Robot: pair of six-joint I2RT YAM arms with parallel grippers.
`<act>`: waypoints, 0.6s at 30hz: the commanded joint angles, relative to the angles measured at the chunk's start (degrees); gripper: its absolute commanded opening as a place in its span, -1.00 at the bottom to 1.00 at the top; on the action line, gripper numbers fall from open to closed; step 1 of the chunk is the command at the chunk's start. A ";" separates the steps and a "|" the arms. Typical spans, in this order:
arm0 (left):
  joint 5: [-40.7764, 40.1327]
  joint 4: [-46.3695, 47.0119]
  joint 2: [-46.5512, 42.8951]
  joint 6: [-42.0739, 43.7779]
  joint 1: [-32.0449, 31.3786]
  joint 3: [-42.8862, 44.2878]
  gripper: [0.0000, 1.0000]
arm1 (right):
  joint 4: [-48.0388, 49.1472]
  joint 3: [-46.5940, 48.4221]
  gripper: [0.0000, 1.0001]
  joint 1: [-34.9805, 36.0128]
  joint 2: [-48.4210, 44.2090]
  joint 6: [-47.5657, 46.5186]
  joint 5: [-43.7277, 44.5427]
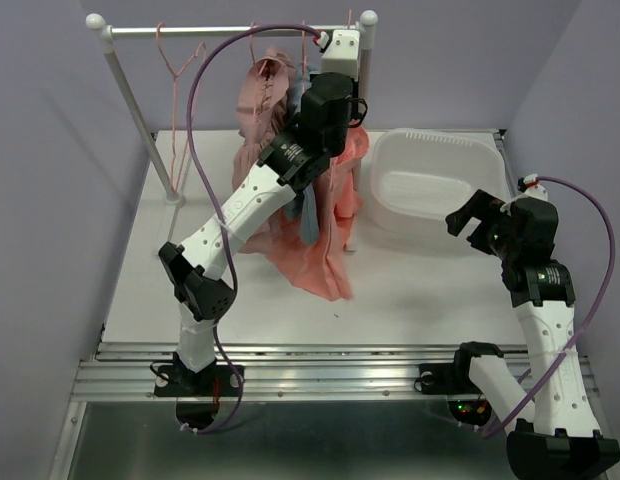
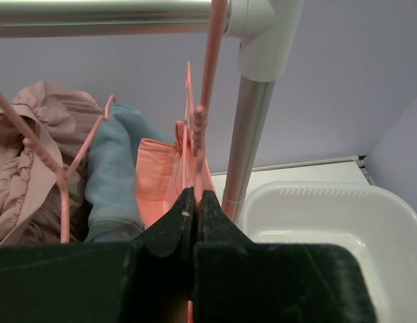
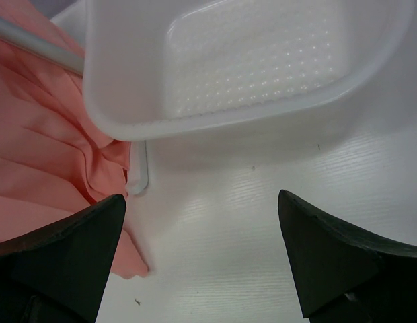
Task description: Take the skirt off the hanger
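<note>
This is a robot lab's test cell. Plain lilac panels (image 1: pixel 50 150) enclose a white tabletop (image 1: pixel 410 290). An aluminium rail (image 1: pixel 330 375) at its near edge carries bolted arm bases (image 1: pixel 200 378) trailing purple cables (image 1: pixel 195 100).

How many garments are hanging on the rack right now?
3, seen from the left wrist: a beige ruffled garment at left, a blue garment in the middle, the coral skirt at right nearest the rack post. Others may be hidden behind them.

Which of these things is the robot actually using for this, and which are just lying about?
In the job: skirt, hanger, left end effector shut on the hanger.
Lying about: tub, blue garment, beige garment, right end effector, open.
</note>
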 commanded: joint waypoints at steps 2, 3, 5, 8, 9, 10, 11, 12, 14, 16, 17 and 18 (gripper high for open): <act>-4.95 10.73 -9.08 1.63 -0.37 -2.27 -1.00 | 2.56 -0.49 1.00 -0.20 -0.79 -0.87 0.51; -5.56 10.73 -9.53 1.37 -0.54 -3.06 -1.00 | 2.48 -0.49 1.00 -0.20 -0.87 -0.78 0.51; -5.57 10.73 -11.45 0.75 -0.72 -6.12 -1.00 | 2.56 -0.67 1.00 -0.20 -0.87 -0.70 0.42; -5.83 10.82 -14.01 -0.30 -1.16 -10.44 -1.00 | 2.56 -0.84 1.00 -0.20 -0.87 -0.61 0.42; -5.74 10.82 -14.62 -0.66 -1.33 -11.41 -1.00 | 2.56 -0.84 1.00 -0.20 -1.05 -0.43 0.34; -5.57 10.82 -15.32 -0.83 -1.60 -12.46 -1.00 | 2.56 -0.84 1.00 -0.20 -1.14 -0.43 0.25; -5.04 10.91 -16.72 -1.18 -1.68 -14.74 -1.00 | 2.65 -0.93 1.00 -0.20 -1.31 -0.52 -0.01; -4.43 10.91 -17.43 -1.36 -1.86 -15.72 -1.00 | 2.83 -1.02 1.00 -0.20 -1.57 -0.35 -0.19; -4.42 11.00 -19.62 -1.63 -2.56 -18.78 -1.00 | 3.00 -1.46 1.00 -0.20 -2.10 -0.26 -0.45; -4.60 11.08 -22.17 -2.15 -3.53 -22.55 -1.00 | 3.44 -1.81 1.00 -0.20 -2.72 -1.39 -1.41; -4.25 11.26 -23.23 -2.41 -3.88 -24.15 -1.00 | 3.70 -2.25 1.00 -0.20 -3.07 -1.66 -2.21; -4.25 11.35 -24.29 -2.85 -4.32 -25.64 -1.00 | 4.23 -2.42 1.00 -0.20 -3.33 -1.75 -3.00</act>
